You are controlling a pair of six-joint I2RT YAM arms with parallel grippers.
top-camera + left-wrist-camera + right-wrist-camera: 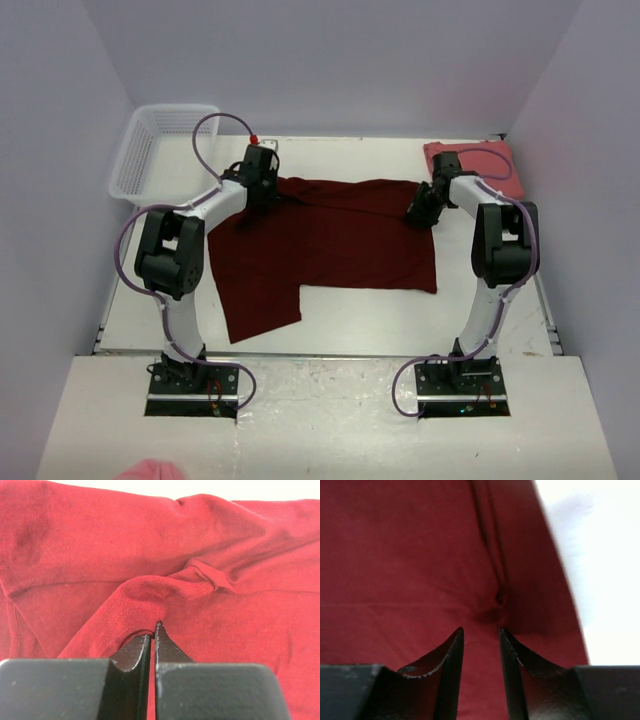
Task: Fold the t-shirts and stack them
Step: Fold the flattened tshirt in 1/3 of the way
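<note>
Folding the maroon shirt [330, 240]: left claw [152, 630] pinches its edge; right claw [481, 634], narrowly parted and empty, must grab cloth just ahead.

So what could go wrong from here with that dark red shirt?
1. The left fingers pinch only a thin bit of stitched edge of the maroon shirt at their very tips; it might slip free when pulled.
2. The right fingers stand open, holding nothing; a pull from one side alone could drag the shirt askew or bunch it.
</note>
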